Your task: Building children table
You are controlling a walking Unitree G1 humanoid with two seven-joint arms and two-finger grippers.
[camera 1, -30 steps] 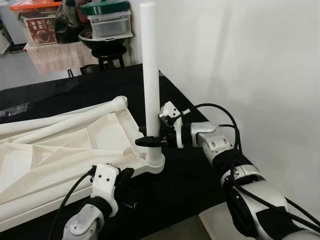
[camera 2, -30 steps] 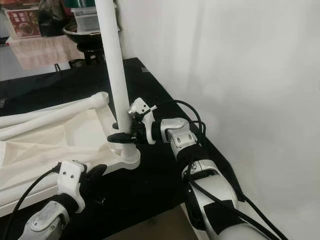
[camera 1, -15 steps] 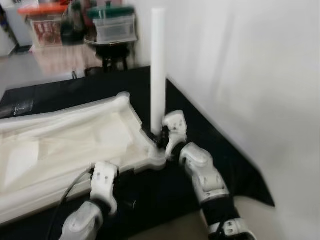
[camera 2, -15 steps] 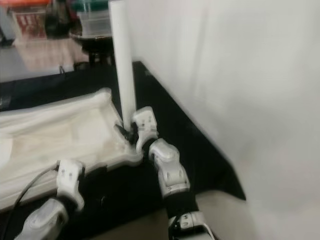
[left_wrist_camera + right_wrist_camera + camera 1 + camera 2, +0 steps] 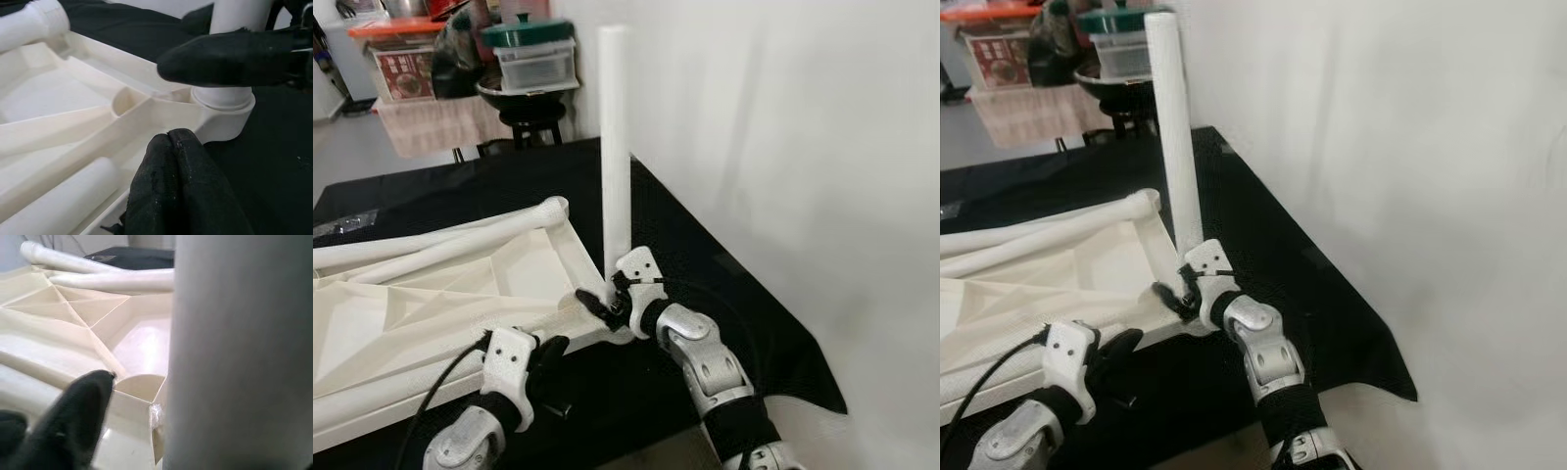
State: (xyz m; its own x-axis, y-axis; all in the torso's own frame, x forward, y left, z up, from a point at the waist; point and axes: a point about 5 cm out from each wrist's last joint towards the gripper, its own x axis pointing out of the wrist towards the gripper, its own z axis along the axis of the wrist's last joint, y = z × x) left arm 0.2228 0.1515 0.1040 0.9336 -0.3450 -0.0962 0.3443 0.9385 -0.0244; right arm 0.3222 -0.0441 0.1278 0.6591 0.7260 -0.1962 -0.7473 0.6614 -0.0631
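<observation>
Right gripper [image 5: 603, 302] is now being held lower on upright leg [image 5: 615, 147], fingers open around it just above the socket; seating is being finished. Left gripper [image 5: 171, 169], closed and empty, is being held still near tabletop [image 5: 431, 304].

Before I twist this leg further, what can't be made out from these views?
- Leg seating in its socket: head views, right gripper covers the joint; in the left wrist view a black finger crosses it.
- Right gripper's far finger: right wrist view, hidden behind the leg.
- Tabletop left part: cut off by the frame edge.
- Left gripper contact with the tabletop rim: too dark to tell.
</observation>
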